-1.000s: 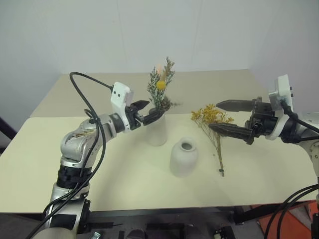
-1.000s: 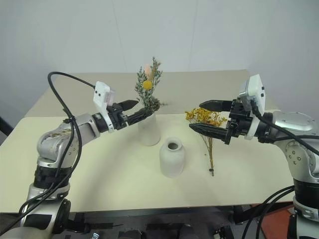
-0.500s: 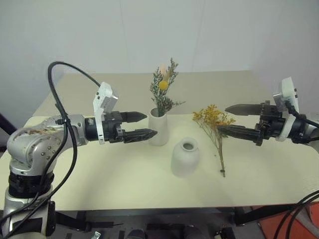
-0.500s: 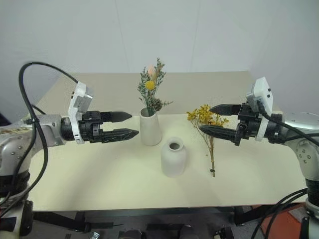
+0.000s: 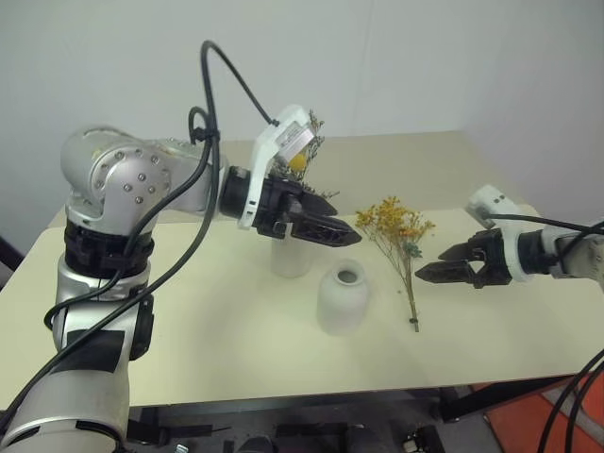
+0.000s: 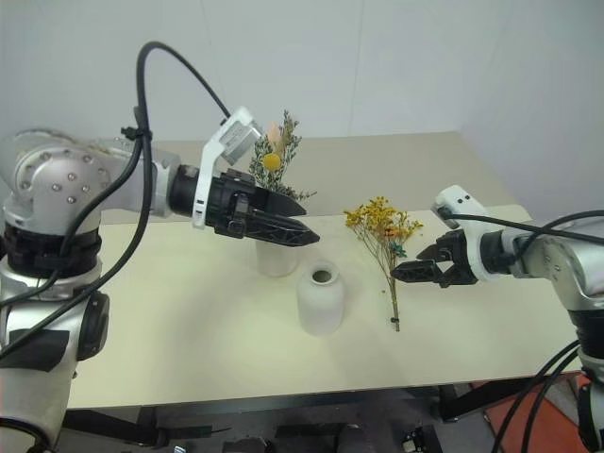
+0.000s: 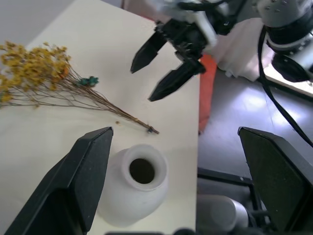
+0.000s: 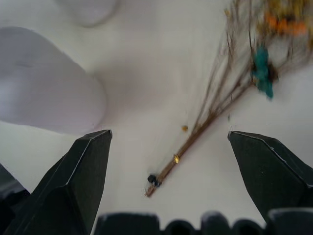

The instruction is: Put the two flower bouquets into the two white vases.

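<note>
The small grey-green bouquet with a yellow ball (image 5: pixel 300 160) stands in the taller white vase (image 5: pixel 289 260). My left gripper (image 5: pixel 326 228) hovers open and empty in front of that vase, above the table, pointing right toward the squat white vase (image 5: pixel 342 298). The yellow-blossom bouquet (image 5: pixel 398 226) lies flat on the table, its stem ends (image 8: pixel 161 174) toward the front. My right gripper (image 5: pixel 442 266) is open and low over the table, just right of those stems, touching nothing. In the left wrist view the squat vase's mouth (image 7: pixel 142 171) lies between my own fingers.
The cream table (image 5: pixel 189 359) has its front edge close to me and its right edge (image 7: pixel 198 98) just past my right gripper. An orange object (image 5: pixel 559 425) sits on the floor beyond that edge. A white wall stands behind.
My left arm has lifted away from the tall vase and swung right, leaving the grey-green bouquet standing in it. My right gripper has sunk toward the table beside the yellow bouquet's stems.
</note>
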Motion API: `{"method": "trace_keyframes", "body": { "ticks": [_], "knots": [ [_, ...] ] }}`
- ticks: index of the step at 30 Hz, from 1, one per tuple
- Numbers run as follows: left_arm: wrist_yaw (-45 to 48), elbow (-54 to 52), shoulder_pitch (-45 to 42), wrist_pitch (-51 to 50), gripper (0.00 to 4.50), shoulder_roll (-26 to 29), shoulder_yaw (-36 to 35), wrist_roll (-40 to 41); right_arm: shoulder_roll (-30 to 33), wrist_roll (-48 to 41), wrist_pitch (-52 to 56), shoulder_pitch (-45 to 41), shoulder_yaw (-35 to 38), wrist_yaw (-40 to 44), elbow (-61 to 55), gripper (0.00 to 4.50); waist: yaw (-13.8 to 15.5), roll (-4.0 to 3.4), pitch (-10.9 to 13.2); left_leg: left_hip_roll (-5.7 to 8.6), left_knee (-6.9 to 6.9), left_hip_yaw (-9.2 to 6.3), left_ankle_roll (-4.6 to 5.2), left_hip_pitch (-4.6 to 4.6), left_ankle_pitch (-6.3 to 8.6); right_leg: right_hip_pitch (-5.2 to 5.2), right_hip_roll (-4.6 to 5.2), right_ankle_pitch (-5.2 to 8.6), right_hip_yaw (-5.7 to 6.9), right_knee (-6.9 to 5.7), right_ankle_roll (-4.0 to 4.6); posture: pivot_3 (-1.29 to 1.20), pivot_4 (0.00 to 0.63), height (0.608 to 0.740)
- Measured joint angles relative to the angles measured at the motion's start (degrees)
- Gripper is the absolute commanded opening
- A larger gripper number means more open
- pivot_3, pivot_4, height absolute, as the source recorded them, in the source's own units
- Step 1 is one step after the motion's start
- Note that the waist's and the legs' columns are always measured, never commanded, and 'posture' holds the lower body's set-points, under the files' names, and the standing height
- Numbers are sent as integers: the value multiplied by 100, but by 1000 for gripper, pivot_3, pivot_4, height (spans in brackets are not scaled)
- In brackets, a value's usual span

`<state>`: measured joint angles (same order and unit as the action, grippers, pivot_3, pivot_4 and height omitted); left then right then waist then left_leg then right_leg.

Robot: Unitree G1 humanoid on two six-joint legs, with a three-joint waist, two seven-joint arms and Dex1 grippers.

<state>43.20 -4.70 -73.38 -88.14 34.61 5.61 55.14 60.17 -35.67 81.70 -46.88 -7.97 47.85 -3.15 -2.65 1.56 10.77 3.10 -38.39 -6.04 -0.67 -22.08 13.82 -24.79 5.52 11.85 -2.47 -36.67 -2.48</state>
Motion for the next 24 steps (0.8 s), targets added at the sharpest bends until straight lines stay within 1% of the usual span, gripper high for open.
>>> {"method": "trace_keyframes", "body": {
  "ticks": [3, 5, 12, 16, 19, 24],
  "knots": [
    [-44, 83, -37, -113, 4482, -104, 151, -118, -234, 151, 588, -396, -545, -186, 412, 4500, 7, 0, 0, 1, 0, 0, 0, -5, 0, -8, 0, -1, -1, -1, 1, 0, 150, 740],
    [-105, 108, -39, -158, 4482, -151, 233, -226, -397, 297, 748, -639, -827, -248, 735, 4500, 7, 0, 0, 4, -1, 0, 0, -15, 0, -17, 2, -1, -3, -1, 2, 0, 150, 740],
    [-189, 149, -43, -230, 4482, -251, 250, -356, -1021, 782, 740, -1230, -1520, -340, 1879, 4500, 9, 0, 0, 6, -1, 0, 0, -27, 0, -33, 4, -3, -6, -4, 4, 0, 150, 740],
    [-253, 104, -43, -346, 4482, -262, 229, -356, -1165, 974, 678, -1349, -1863, -267, 2192, 4500, 13, 0, 0, 6, -1, -1, 0, -27, 0, -34, 3, -3, -6, -4, 4, 0, 150, 740],
    [-282, 96, -42, -394, 4500, -266, 222, -348, -1239, 1056, 613, -1396, -2065, -199, 2296, 3938, 2, 0, 0, 5, -1, -1, 0, -26, 0, -34, 3, -3, -6, -5, 3, 0, 150, 740],
    [-261, 90, -41, -408, 4500, -185, 222, -282, -1259, 1197, 477, -1407, -2191, -51, 2352, 2236, -1, 0, 0, 5, -1, -1, 0, -25, 0, -34, 2, -2, -6, -7, 3, 0, 150, 740]
  ]
}}
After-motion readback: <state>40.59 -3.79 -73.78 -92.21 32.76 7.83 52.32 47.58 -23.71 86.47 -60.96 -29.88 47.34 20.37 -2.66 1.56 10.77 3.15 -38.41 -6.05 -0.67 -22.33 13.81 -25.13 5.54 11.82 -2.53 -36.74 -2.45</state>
